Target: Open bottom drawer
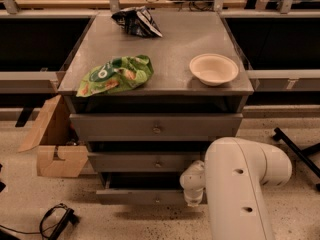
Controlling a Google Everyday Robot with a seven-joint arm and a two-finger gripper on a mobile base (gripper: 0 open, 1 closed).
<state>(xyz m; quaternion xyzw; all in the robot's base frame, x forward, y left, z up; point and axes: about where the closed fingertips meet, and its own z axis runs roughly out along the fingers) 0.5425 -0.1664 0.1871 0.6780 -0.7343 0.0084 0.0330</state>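
Observation:
The grey cabinet (160, 44) has three drawers, each with a small round knob. The bottom drawer (135, 197) has the thinnest front and stands pulled out a little, with a dark gap above its front panel. Its knob (157, 200) shows at the centre. My white arm (240, 184) reaches down from the lower right. My gripper (193, 199) is at the right part of the bottom drawer's front, in view just below the white wrist. The middle drawer (145, 161) and the top drawer (155, 128) look closed.
On the cabinet top lie a green chip bag (116, 75), a dark chip bag (136, 22) and a cream bowl (213, 68). An open cardboard box (55, 144) stands on the floor at the left. A black cable (56, 221) lies at the lower left.

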